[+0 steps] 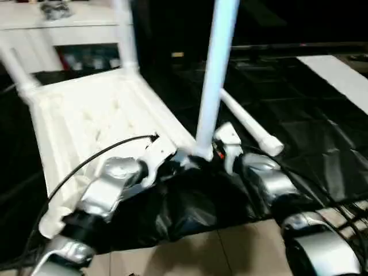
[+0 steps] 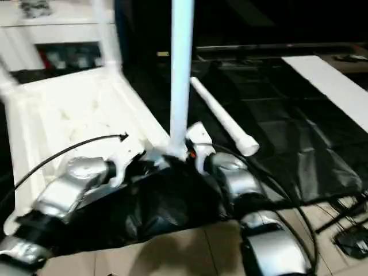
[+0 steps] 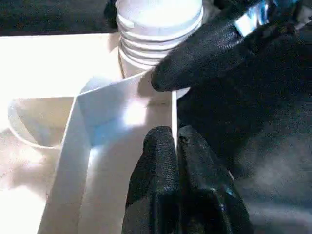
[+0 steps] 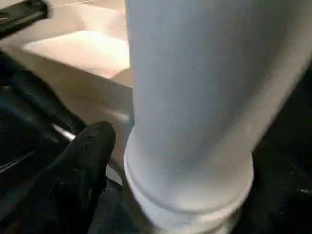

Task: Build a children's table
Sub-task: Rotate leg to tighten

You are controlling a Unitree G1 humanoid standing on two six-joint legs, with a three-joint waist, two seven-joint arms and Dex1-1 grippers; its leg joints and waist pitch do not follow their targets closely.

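You're looking at the leg [image 1: 214, 80] standing upright in the tabletop [image 1: 98, 115] near corner socket, right gripper [image 4: 114, 161] sitting released right beside its base, nearer arm for turning it. Left gripper [image 3: 175, 146] is clenching the tabletop's rim

Silver forearms [image 1: 109, 192], black claw fingers [image 3: 175, 195], thin black cables [image 1: 86, 164].

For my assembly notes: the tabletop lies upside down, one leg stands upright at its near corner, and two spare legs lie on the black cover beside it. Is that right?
Not quite: one spare leg lies on the black cover, as the left eye view shows. The tabletop does lie upside down, with an upright leg at its near corner.
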